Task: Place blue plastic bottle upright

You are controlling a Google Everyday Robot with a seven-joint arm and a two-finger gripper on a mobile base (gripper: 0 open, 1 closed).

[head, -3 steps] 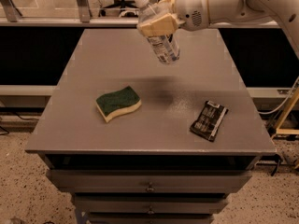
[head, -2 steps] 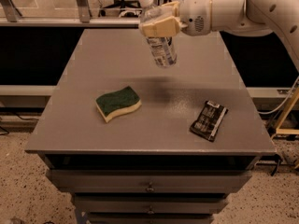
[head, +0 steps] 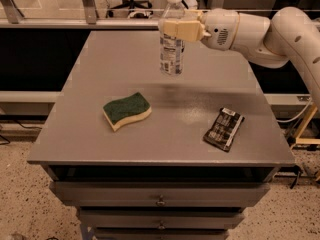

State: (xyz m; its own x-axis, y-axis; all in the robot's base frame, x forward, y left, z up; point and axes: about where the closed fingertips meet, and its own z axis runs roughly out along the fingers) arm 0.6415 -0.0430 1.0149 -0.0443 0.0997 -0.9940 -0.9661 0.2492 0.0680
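The blue plastic bottle (head: 171, 51) is a small clear bottle with a white cap and a white-bluish label. It hangs almost upright over the back middle of the grey table (head: 100, 134), cap up, its base above the tabletop. My gripper (head: 176, 29) comes in from the right and is shut on the bottle's upper part, just below the cap. Its cream fingers (head: 187, 30) cover the bottle's shoulder.
A green and cream sponge (head: 126, 110) lies on the table left of centre. A dark snack packet (head: 224, 129) lies at the front right. My white arm (head: 270, 34) spans the back right. Drawers (head: 160, 200) sit below the front edge.
The bottle has turned from tilted to almost upright in my grip. It and my gripper have shifted slightly right.
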